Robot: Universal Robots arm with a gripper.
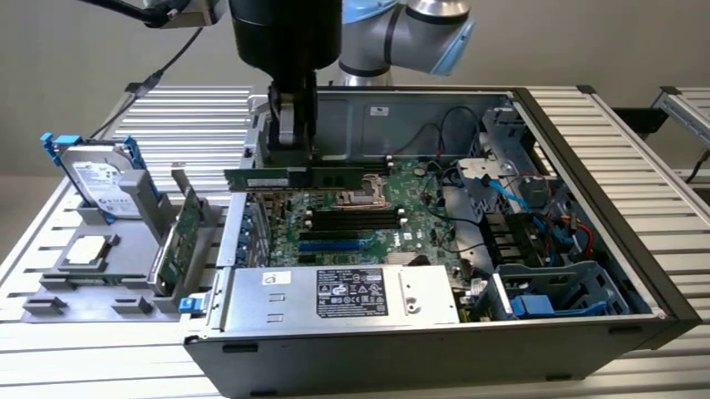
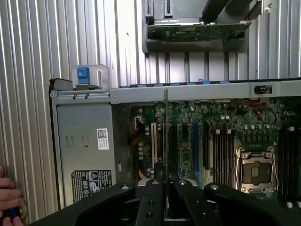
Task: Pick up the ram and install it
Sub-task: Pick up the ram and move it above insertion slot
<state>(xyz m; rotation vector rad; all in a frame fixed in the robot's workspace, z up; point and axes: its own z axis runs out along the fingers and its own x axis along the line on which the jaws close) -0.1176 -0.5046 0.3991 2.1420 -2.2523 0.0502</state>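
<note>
The ram, a long thin green stick with black chips and a pale label, hangs level above the left part of the motherboard in the open computer case. My gripper is shut on it from above, near its middle. In the wrist view the ram appears edge-on as a thin line running out from between the black fingers, over the board's card slots. The long black memory slots lie lower and toward the exterior view's right of the stick; in the wrist view these slots sit beside the CPU socket.
A grey holder on the exterior view's left carries a hard drive and a wider green card. The power supply fills the case's near side, with cables and a drive cage on the right. A person's hand shows at the wrist view's edge.
</note>
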